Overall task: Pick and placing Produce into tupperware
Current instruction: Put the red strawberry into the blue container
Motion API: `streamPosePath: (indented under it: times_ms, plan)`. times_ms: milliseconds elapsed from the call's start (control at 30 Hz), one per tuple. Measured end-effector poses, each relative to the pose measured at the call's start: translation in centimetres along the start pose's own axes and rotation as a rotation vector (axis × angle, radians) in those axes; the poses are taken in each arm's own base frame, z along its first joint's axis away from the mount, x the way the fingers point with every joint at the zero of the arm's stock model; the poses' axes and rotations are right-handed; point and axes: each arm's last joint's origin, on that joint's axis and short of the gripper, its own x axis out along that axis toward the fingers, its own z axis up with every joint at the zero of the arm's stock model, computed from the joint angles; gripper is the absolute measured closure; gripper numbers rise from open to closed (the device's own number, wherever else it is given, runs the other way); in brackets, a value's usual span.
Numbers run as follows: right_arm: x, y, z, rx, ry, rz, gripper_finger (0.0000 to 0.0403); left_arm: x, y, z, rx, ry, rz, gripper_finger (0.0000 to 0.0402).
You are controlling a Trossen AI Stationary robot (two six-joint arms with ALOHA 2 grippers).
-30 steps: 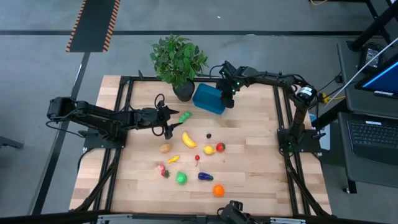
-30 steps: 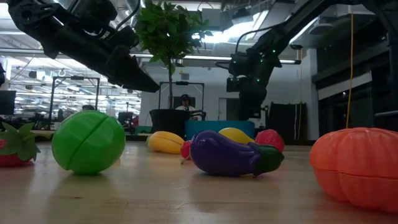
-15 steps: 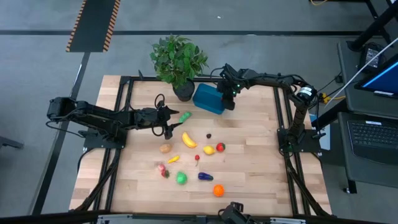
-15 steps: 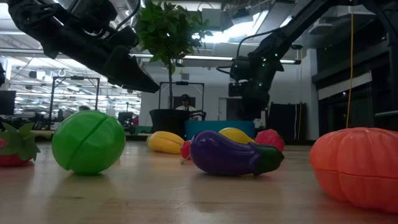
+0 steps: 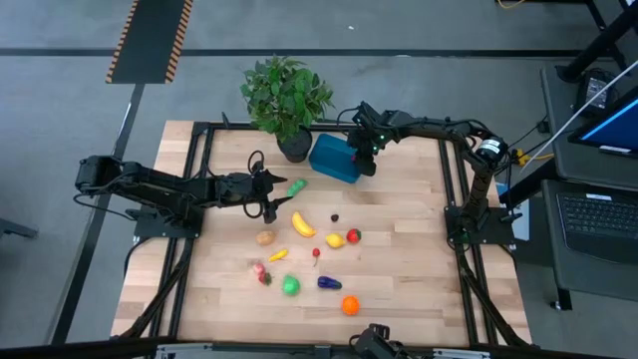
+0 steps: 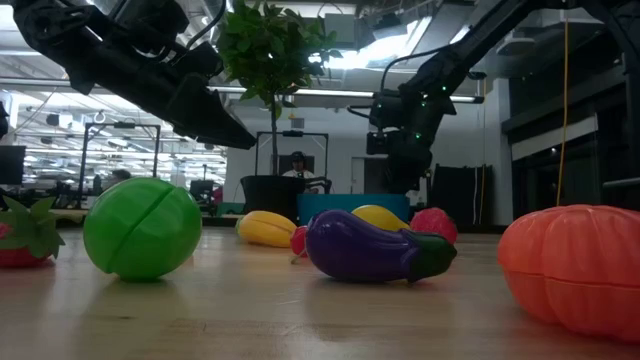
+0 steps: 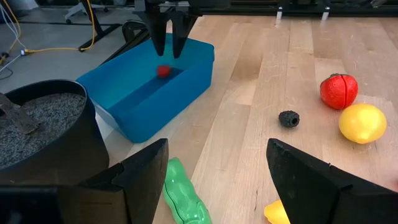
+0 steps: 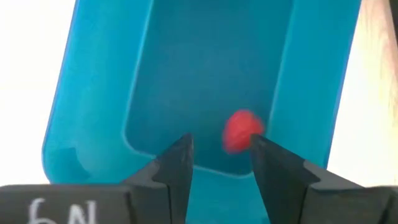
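Note:
The teal tupperware (image 5: pixel 334 158) stands at the table's far side beside the plant pot. My right gripper (image 8: pixel 221 162) hangs open over it, pointing steeply down. A small red produce piece (image 8: pixel 241 130) shows blurred inside the tupperware, below the fingertips and apart from them; in the left wrist view the red piece (image 7: pixel 163 71) is on the container's floor. My left gripper (image 7: pixel 217 180) waits open above the table's left middle, next to a green piece (image 5: pixel 296 186), touching nothing. Other produce lies loose on the wood: banana (image 5: pixel 303 223), lemon (image 5: pixel 335 239), red fruit (image 5: pixel 353 235).
A leafy plant in a dark pot (image 5: pixel 294 148) stands just left of the tupperware. More produce lies nearer the front edge: a green ball (image 5: pixel 290 286), an eggplant (image 5: pixel 329 283), an orange piece (image 5: pixel 350 305). The table's right third is bare wood (image 5: pixel 409 239).

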Motion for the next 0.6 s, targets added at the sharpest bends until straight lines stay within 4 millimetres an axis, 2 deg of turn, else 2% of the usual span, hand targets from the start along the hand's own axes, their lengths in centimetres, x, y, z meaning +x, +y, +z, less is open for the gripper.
streamPosePath:
  times_ms: [200, 467, 600]
  plan:
    - [-0.5, 0.0, 0.2, 0.012, -0.011, -0.005, 0.0246, 0.0, 0.0, 0.0, 0.000, 0.000, 0.000, 0.0137]
    - [-4.2, 1.5, 0.9, -0.017, -0.112, 0.040, 0.0249, 0.0, 0.0, 0.0, 0.025, -0.002, 0.000, 0.0137]
    - [-5.2, 2.5, -0.2, -0.007, -0.160, 0.102, 0.0249, -0.3, 0.1, 0.4, 0.018, -0.026, 0.000, 0.0137]
